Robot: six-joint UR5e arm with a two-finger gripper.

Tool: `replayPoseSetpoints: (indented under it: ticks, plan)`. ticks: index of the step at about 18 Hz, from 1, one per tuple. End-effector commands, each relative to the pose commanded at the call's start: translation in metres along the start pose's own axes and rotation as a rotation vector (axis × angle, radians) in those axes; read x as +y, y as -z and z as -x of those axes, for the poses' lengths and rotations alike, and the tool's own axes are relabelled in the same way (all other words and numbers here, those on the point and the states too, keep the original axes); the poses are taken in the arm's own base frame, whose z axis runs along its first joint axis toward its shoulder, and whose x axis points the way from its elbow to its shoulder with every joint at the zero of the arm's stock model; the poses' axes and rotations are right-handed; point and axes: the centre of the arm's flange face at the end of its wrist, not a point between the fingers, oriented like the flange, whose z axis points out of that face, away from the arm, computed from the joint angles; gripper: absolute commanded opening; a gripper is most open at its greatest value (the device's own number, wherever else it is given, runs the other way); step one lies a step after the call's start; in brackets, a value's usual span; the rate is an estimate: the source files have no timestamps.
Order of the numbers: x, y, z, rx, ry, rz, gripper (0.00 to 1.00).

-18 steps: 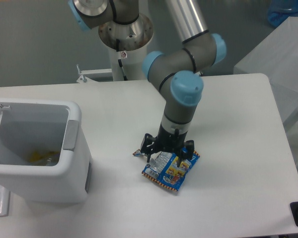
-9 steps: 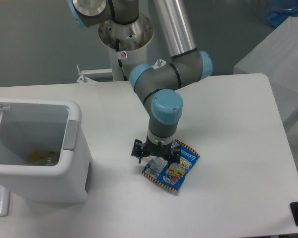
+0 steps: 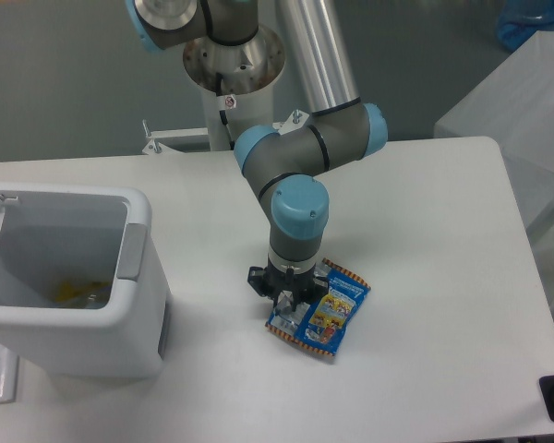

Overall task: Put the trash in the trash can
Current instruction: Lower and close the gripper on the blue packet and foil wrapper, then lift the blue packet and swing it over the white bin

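Snack packet: Your blue snack packet (image 3: 319,316) lies flat on the bench (image 3: 425,240), near the middle of the front edge.
Fingers: Your fingers (image 3: 283,297) are down at the packet's left end. You cannot tell from here if they are wide, narrow, or already holding something, because the wrist hides them.
How it will feel: I think the packet is very light, thin and floppy. It may be slippery and could slide when you push on it. It will not break.
Where to hold: Pinch the left end or an orange-striped edge, not the flat middle.
Trash can: The white trash can (image 3: 134,305) stands at the left side of the bench, well apart from the packet. Its top is open, and something yellow lies inside.
Bench: It is white, smooth and flat.
Room: A grey wall is behind the arm.
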Motion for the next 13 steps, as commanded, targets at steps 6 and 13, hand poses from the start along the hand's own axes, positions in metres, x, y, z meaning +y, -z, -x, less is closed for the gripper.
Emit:
replayPoseSetpoints:
  ticks: [6,13]
  plan:
    - [-0.012,0.022,0.013,-0.009,-0.002,-0.054,0.10]
    - [-0.064,0.114,0.031,0.084,0.041,-0.340,0.10]
